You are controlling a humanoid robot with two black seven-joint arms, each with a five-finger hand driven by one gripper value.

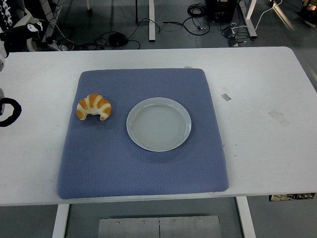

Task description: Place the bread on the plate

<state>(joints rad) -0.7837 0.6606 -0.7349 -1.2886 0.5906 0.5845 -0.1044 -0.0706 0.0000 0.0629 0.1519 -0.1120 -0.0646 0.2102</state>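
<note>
A golden croissant lies on the left part of a blue quilted mat. To its right, an empty pale grey plate sits at the mat's middle, with a small gap between the two. My left gripper shows at the top left corner, and a black curved piece of my left arm shows at the picture's left edge, resting on the white table well left of the croissant and apart from the mat. My right arm is out of view.
The white table carries bits of tape right of the mat. Beyond the far edge are floor cables and equipment at the top left corner.
</note>
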